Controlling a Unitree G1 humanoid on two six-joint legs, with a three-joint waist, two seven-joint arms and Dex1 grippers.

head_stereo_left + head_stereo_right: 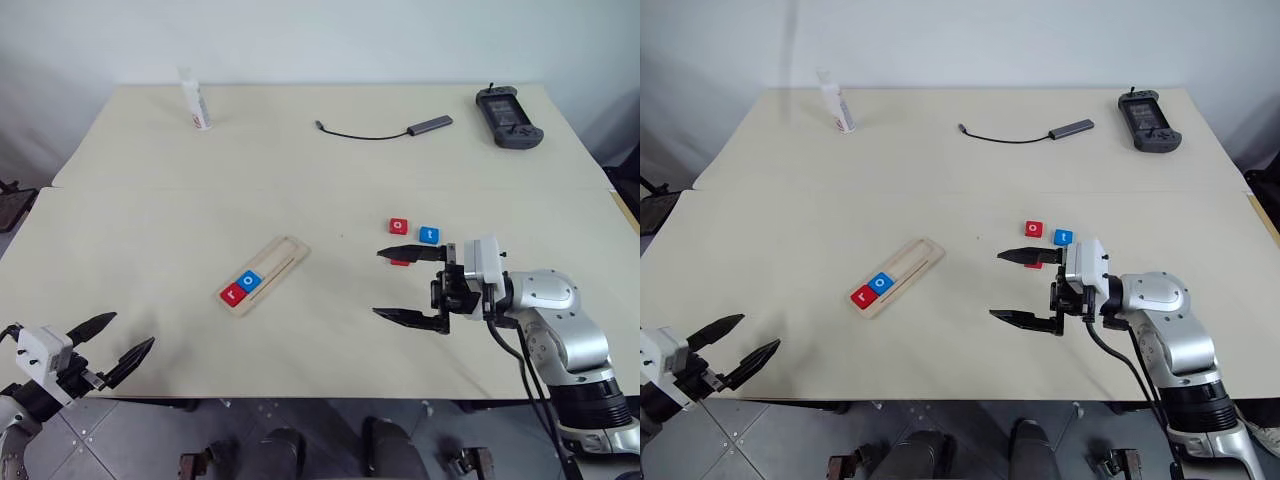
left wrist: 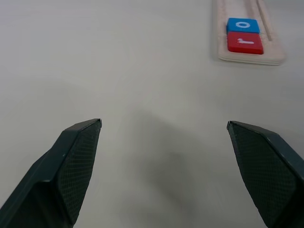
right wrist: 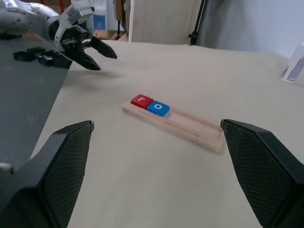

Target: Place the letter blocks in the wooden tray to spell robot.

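Three loose letter blocks (image 1: 414, 236) looked light, stiff, slick; with my right gripper (image 1: 409, 285) and left gripper (image 1: 112, 346) fingers apart, I judged opposite edges best.

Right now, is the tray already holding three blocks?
No, the tray holds only two blocks, a red r and a blue o, side by side at its near end.

Beige table (image 1: 200, 200), white wall (image 1: 320, 40) behind
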